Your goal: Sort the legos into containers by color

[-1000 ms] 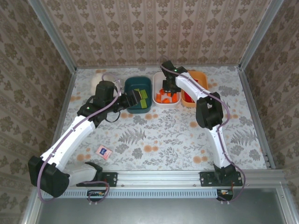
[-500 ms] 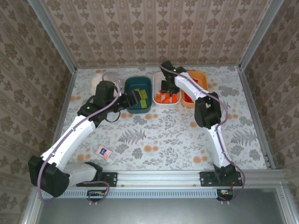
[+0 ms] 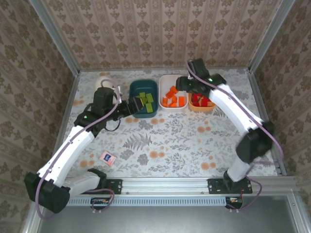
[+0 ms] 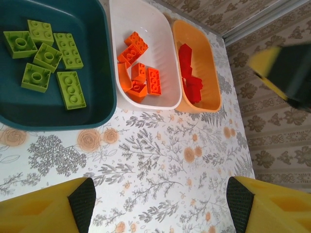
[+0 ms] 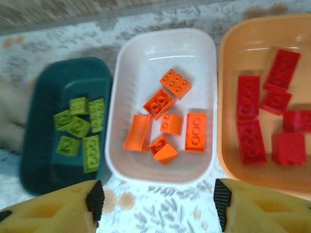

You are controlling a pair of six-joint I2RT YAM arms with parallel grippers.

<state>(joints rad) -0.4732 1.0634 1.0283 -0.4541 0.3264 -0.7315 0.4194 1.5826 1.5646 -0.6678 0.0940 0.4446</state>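
Three tubs stand side by side at the far side of the table (image 3: 160,145): teal tub (image 4: 73,114), white tub (image 4: 124,19), orange tub (image 4: 206,60). All bricks in view lie inside them: green bricks (image 4: 46,58) in the teal tub, orange bricks (image 4: 138,73) in the white tub, red bricks (image 4: 190,85) in the orange tub.

Left gripper (image 4: 160,206): fingers apart, nothing between them, near the teal tub. Right gripper (image 5: 158,201): fingers apart, empty, above the white tub.

Handling: each brick is judged light, rigid and smooth-walled, not fragile. Take hold across two opposite flat side walls, below the studs. A grip on a corner or on the studs is likely to slip.

Markings: no readable writing on tubs or bricks; stud lettering, if any, is too small to tell. A pink-and-white card (image 3: 107,158) lies on the table near the left arm; its print is illegible.
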